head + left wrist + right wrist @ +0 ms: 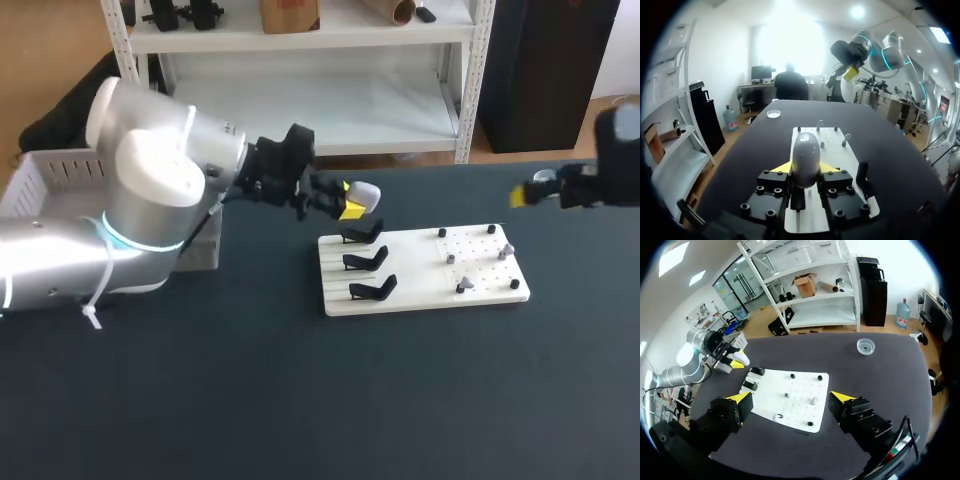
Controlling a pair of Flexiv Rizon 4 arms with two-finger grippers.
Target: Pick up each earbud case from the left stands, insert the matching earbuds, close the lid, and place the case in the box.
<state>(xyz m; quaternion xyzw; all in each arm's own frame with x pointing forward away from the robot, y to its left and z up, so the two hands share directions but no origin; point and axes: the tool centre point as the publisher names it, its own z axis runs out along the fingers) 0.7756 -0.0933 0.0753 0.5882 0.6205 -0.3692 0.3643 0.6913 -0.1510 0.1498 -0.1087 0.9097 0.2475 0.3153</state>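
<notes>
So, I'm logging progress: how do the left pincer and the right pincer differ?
The left pincer is shut on the white earbud case; the right pincer is open and empty. The left pincer is by the board's black stands; the right pincer is off to the board's right, clear of it. Both have yellow tips.

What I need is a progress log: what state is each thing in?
Case: lifted, lid looks shut.
Left gripper: shut on case.
Right gripper: open, empty.
Stands: all three empty.
Earbuds: loose on board.
</notes>
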